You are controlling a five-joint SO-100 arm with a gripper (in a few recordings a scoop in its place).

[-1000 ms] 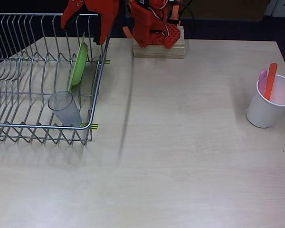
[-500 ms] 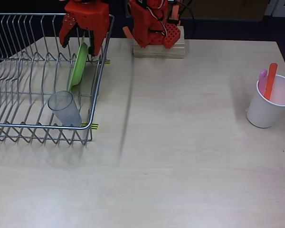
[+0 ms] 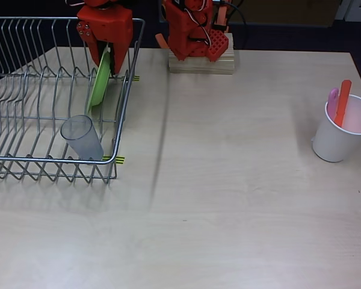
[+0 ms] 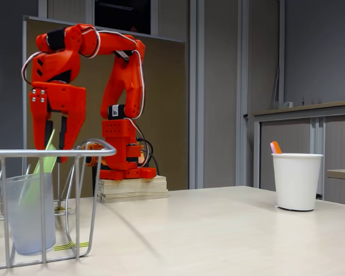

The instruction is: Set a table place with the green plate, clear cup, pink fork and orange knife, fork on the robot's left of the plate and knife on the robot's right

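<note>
Fingers (image 4: 39,135) open around top edge of round lime-green plastic plate (image 3: 99,81), upright in wire rack (image 3: 24,158), upper left, overhead view.

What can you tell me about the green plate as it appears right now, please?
The green plate is a round, lime-green dish that looks like plastic, standing on edge between the wires of the dish rack, leaning slightly. The orange gripper straddles its top rim with fingers either side; whether they touch cannot be told. In the fixed view it shows behind the clear cup.

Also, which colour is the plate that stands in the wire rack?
The plate is lime green, clearest in the overhead view.
</note>
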